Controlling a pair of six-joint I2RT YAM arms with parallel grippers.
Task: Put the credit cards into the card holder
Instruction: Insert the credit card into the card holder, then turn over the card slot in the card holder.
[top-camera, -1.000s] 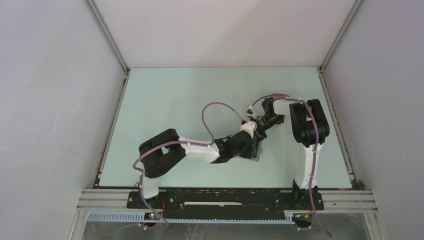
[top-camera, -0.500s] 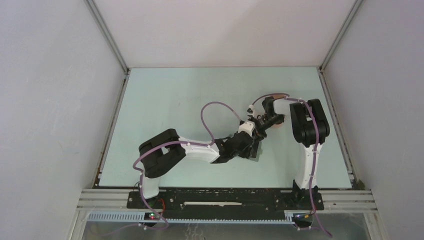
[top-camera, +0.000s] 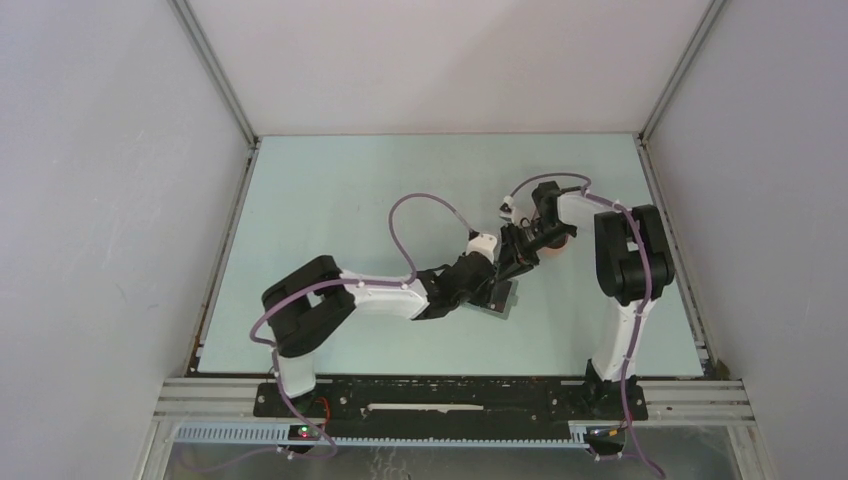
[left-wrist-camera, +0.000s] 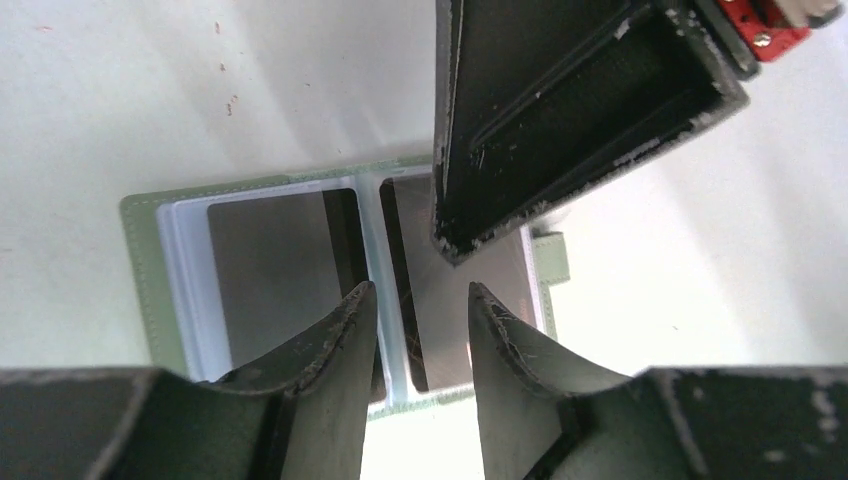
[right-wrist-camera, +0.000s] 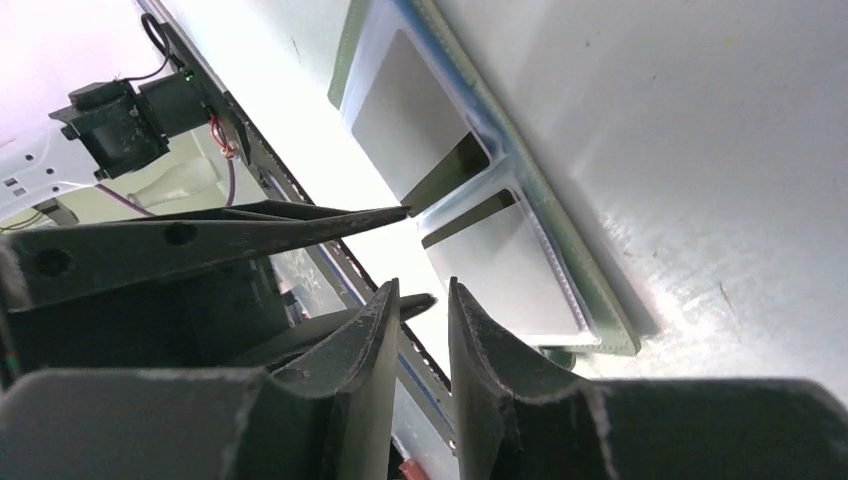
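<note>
Right wrist, left hand (right-wrist-camera: 418, 254) crowding card holder (right-wrist-camera: 598, 295), perhaps touching

Pale walls (top-camera: 100, 250), mint-green table (top-camera: 330, 200)

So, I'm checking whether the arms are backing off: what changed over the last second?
The left arm drew back leftward, uncovering more of the open grey-green fold-over card holder; the left tool is open above it. The right arm swung its elbow right, the right tool open too. No visible grasp or release. The holder stayed flat on the pale table.
</note>
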